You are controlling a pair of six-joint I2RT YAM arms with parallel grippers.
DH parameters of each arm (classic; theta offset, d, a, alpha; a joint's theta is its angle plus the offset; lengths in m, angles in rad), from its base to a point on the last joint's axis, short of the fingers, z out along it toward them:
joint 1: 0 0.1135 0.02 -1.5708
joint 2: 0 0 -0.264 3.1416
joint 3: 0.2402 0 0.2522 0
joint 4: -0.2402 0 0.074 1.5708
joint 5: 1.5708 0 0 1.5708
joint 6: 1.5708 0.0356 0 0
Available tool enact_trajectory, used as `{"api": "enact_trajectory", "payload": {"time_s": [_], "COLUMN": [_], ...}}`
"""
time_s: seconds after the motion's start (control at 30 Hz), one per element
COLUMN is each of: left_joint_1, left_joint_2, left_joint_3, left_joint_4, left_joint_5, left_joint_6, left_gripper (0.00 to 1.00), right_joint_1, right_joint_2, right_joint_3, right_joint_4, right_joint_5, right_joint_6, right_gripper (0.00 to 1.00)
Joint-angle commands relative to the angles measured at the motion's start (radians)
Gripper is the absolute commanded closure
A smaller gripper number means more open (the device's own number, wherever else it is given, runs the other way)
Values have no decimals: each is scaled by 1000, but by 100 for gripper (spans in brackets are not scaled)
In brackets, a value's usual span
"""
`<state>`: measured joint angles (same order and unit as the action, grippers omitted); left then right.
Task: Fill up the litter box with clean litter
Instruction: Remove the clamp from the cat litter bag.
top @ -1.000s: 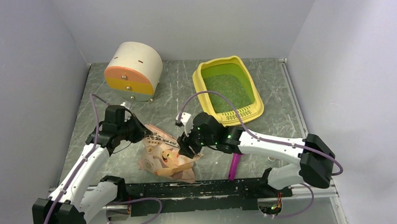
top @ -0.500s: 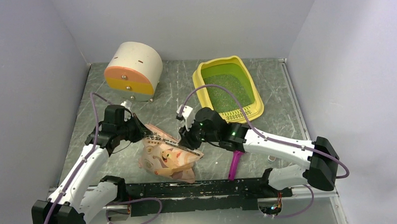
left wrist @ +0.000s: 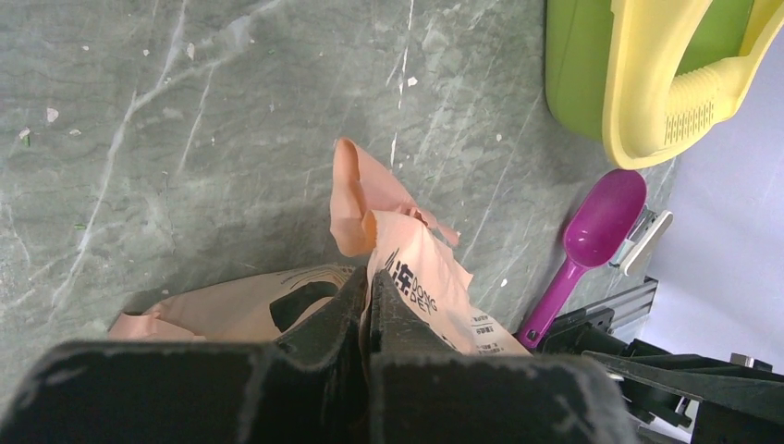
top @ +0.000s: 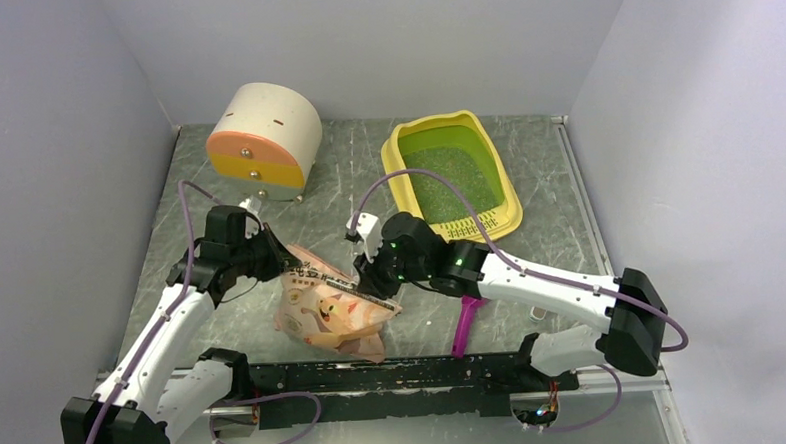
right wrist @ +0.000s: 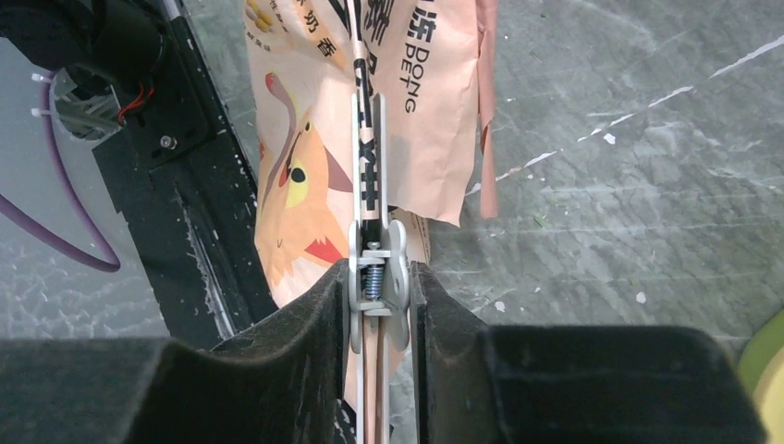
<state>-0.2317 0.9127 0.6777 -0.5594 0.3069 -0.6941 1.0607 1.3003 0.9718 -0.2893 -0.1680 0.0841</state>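
The yellow litter box (top: 395, 170) stands at the back right, with a layer of pale green clean litter (top: 454, 182) in its lime pan; its rim (left wrist: 647, 83) also shows in the left wrist view. A pink cat-printed bag (top: 328, 315) stands between the arms. My left gripper (top: 283, 262) is shut on the bag's top left edge (left wrist: 434, 277). My right gripper (top: 364, 283) is shut on the metal handles of a clip (right wrist: 396, 277) that runs along the bag's top (right wrist: 305, 185); both fingers press the clip's sides.
A cream-and-orange cylindrical container (top: 263, 140) sits at the back left. A magenta scoop (top: 466, 327) lies on the table right of the bag, near the black front rail (top: 396, 372). Grey walls close in both sides.
The right gripper's jaws have narrowed onto the clip, and that arm has risen a little. The bag's top now stands straighter between the two grippers. The left gripper has stayed shut.
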Motion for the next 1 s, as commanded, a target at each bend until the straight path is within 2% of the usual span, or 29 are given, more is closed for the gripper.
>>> {"api": "enact_trajectory", "payload": {"time_s": [0.0, 0.2, 0.33, 0.53, 0.8, 0.9, 0.97], "left_joint_1": [2, 2, 2, 3, 3, 3, 3], "left_joint_2": [-7, -13, -13, 10, -44, -61, -69], "left_joint_3": [59, 103, 174, 178, 131, 135, 130], "left_joint_4": [27, 34, 17, 37, 14, -5, -8], "left_joint_5": [32, -67, -204, -222, -253, -266, -271], "left_joint_6": [5, 25, 40, 23, 27, 37, 36], "left_gripper": [95, 95, 95, 95, 95, 95, 95], "right_joint_1": [3, 3, 2, 4, -18, -22, -26], "right_joint_2": [13, 11, 49, 42, -183, -281, -329], "right_joint_3": [40, 92, 159, 168, 6, -124, -228], "right_joint_4": [-17, 45, 7, -13, -5, -20, -18], "right_joint_5": [14, 8, 61, 185, 502, 561, 541], "right_joint_6": [-13, -7, -47, -38, 158, 291, 377], "right_gripper": [76, 89, 90, 90, 90, 90, 90]}}
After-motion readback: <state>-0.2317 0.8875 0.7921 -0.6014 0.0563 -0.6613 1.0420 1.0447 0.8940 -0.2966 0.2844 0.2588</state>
